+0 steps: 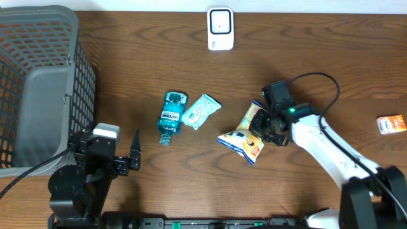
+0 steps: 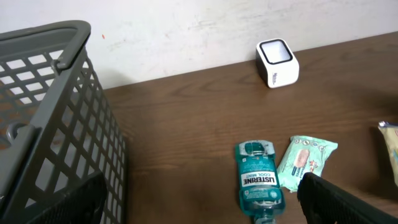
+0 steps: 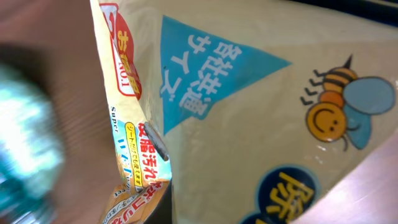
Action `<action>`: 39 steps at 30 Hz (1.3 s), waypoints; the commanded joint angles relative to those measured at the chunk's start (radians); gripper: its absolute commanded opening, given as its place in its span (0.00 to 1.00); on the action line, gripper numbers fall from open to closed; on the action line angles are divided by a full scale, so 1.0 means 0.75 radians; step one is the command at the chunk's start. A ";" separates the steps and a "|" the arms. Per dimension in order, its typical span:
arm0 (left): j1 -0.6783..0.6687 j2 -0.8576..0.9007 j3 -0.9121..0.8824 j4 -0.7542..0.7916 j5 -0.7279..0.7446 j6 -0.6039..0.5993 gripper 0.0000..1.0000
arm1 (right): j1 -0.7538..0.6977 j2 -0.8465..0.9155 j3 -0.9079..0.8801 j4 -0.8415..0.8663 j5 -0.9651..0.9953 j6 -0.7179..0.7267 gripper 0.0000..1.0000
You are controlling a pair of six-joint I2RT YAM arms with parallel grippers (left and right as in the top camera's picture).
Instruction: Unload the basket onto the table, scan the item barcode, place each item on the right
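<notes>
The right hand (image 1: 269, 124) is gripping the cleaning-wipes bag (image 1: 243, 138), right of the bench (image 1: 305, 51) centre. A wipes pack (image 1: 201, 111) and mouthwash bottle (image 1: 171, 114) are lying just left of it; the scanner (image 1: 220, 28) is standing at the far edge. The bag is showing beige film and a bee.

The cleaning-wipes pouch (image 1: 243, 138) (image 3: 249, 124), yellow with blue panels, Japanese print and a cartoon bee, lies crumpled right of the table's centre, its right edge pinched by the right gripper (image 1: 268, 127). The white scanner (image 1: 220, 28) (image 2: 277, 61), its window dark-rimmed, stands at the far edge, well apart.
</notes>
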 commanded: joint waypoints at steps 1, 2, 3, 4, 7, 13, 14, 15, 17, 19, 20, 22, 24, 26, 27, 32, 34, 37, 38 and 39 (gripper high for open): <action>-0.001 -0.001 0.007 0.005 0.017 -0.012 0.98 | -0.040 -0.093 0.044 0.003 -0.303 0.034 0.05; -0.001 -0.001 0.007 0.005 0.017 -0.012 0.98 | -0.047 -0.100 0.044 0.004 -0.342 0.034 0.09; -0.001 -0.001 0.007 0.005 0.017 -0.012 0.98 | -0.055 -0.107 0.044 0.003 -0.393 0.033 0.12; -0.001 -0.001 0.007 0.005 0.017 -0.012 0.98 | -0.064 -0.110 0.044 0.004 -0.463 0.032 0.12; -0.001 -0.001 0.007 0.005 0.017 -0.012 0.98 | -0.090 -0.111 0.044 0.006 -0.698 -0.020 0.01; -0.001 -0.001 0.007 0.005 0.017 -0.012 0.98 | -0.164 -0.111 0.043 0.047 -0.911 0.037 0.01; -0.001 -0.001 0.007 0.005 0.017 -0.012 0.98 | -0.172 -0.111 0.043 0.040 -0.911 0.080 0.01; -0.001 -0.001 0.007 0.005 0.017 -0.012 0.98 | -0.181 -0.111 0.041 0.039 -0.909 0.123 0.01; -0.001 -0.001 0.007 0.005 0.017 -0.012 0.98 | -0.194 -0.110 0.038 0.038 -0.883 0.241 0.01; -0.001 -0.001 0.007 0.005 0.017 -0.012 0.98 | -0.196 -0.110 0.038 0.039 -0.817 0.378 0.02; -0.001 -0.001 0.007 0.005 0.017 -0.012 0.98 | -0.196 -0.110 0.038 0.040 -0.755 0.431 0.02; -0.001 -0.001 0.007 0.005 0.017 -0.012 0.98 | -0.182 -0.110 0.038 0.080 -0.394 0.368 0.01; -0.001 -0.001 0.007 0.005 0.017 -0.012 0.98 | -0.143 -0.110 0.038 0.066 -0.102 0.202 0.02; -0.001 -0.001 0.007 0.005 0.017 -0.012 0.98 | -0.097 -0.110 0.038 0.040 0.027 0.106 0.01; -0.001 -0.001 0.007 0.005 0.017 -0.012 0.98 | -0.076 -0.110 0.038 0.041 0.040 0.087 0.01; -0.001 -0.001 0.007 0.005 0.017 -0.012 0.98 | 0.025 -0.110 0.038 0.116 0.050 -0.017 0.26; -0.001 -0.001 0.007 0.005 0.017 -0.012 0.98 | 0.060 -0.110 0.038 0.098 0.103 -0.019 0.31; -0.001 -0.001 0.007 0.005 0.017 -0.012 0.98 | 0.104 -0.111 0.038 0.068 0.214 -0.018 0.42; -0.001 -0.001 0.007 0.005 0.017 -0.012 0.98 | 0.113 -0.112 0.039 0.068 0.218 -0.018 0.46; -0.001 -0.001 0.007 0.005 0.017 -0.012 0.98 | 0.123 -0.114 0.041 0.071 0.216 -0.018 0.51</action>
